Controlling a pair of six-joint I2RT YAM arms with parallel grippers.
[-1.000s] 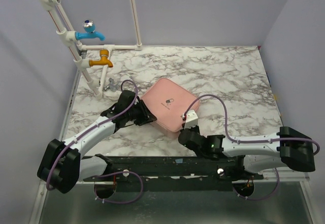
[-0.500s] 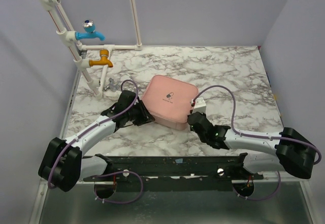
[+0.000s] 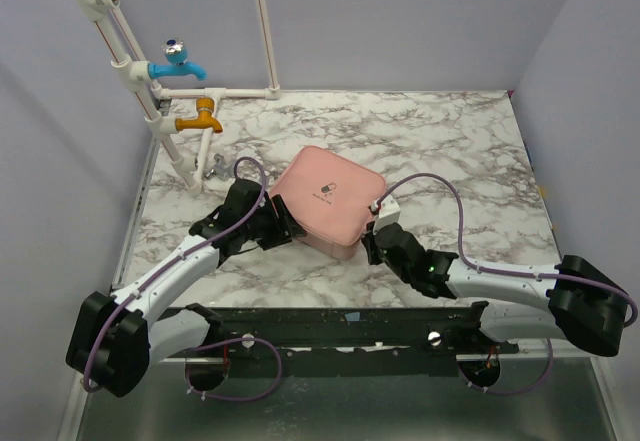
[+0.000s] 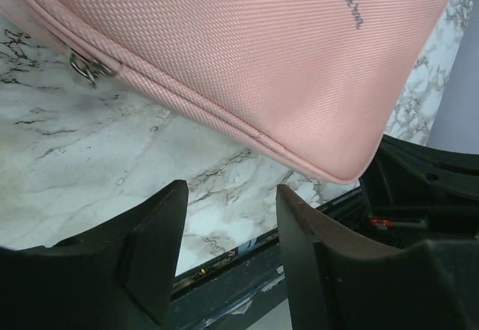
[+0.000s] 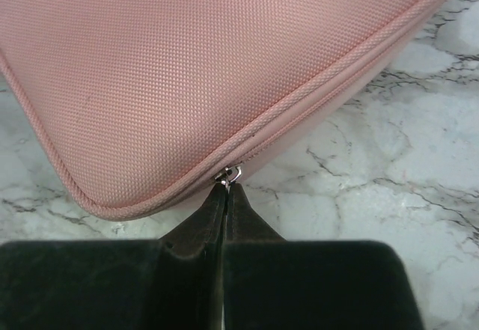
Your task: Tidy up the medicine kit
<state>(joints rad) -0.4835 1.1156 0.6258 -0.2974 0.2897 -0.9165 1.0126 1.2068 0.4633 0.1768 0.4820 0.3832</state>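
Right wrist: right end effector [image 5: 224, 192] pinches zipper pull [image 5: 231, 174] on closed medicine kit [image 5: 187, 68]; left end effector [image 4: 228, 195] parted, empty.

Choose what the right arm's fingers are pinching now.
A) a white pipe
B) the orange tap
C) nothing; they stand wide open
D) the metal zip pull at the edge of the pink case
D: in the right wrist view the right fingers are pressed together on the zip pull, at the seam of the medicine kit.
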